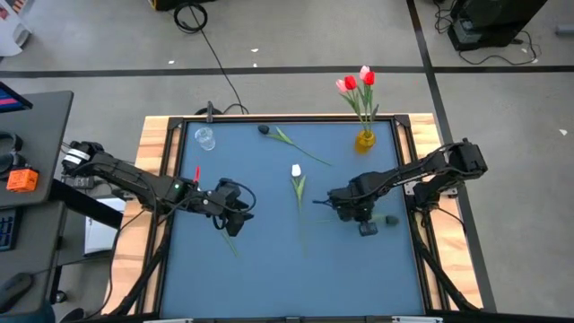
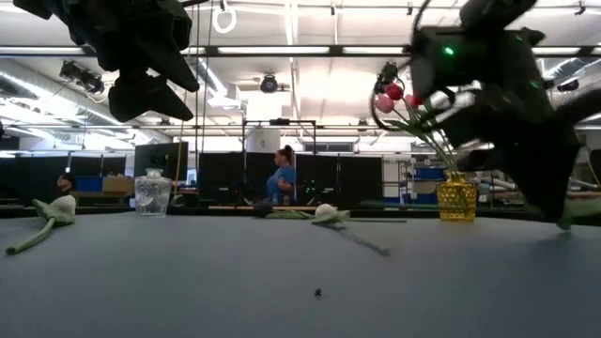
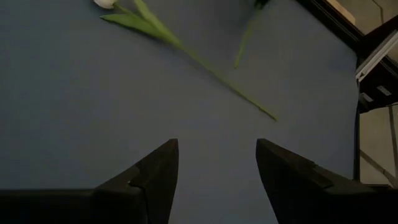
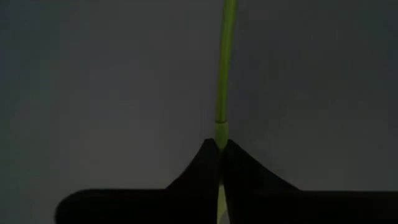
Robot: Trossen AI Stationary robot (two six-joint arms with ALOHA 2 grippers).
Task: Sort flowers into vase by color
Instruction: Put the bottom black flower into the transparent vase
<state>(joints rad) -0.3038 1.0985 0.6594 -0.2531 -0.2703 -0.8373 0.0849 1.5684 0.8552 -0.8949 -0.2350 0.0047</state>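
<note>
Green stem (image 4: 225,68) pinched in closed right tool (image 4: 219,148), left tool (image 3: 216,163) agape; red tulips (image 1: 357,82) in yellow vase (image 1: 364,139).

Overhead view is evenly lit with soft shadows. The low shot has bright ceiling strip lights (image 2: 282,49) blowing out up top, arms in silhouette. Right wrist picture is dim and murky, probably out of focus.

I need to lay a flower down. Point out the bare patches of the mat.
Bare: the near strip below both arms, and the far-left stretch below the clear glass vase. Crowded: the middle, with the white tulip and dark tulip, and the far right by the yellow vase.
</note>
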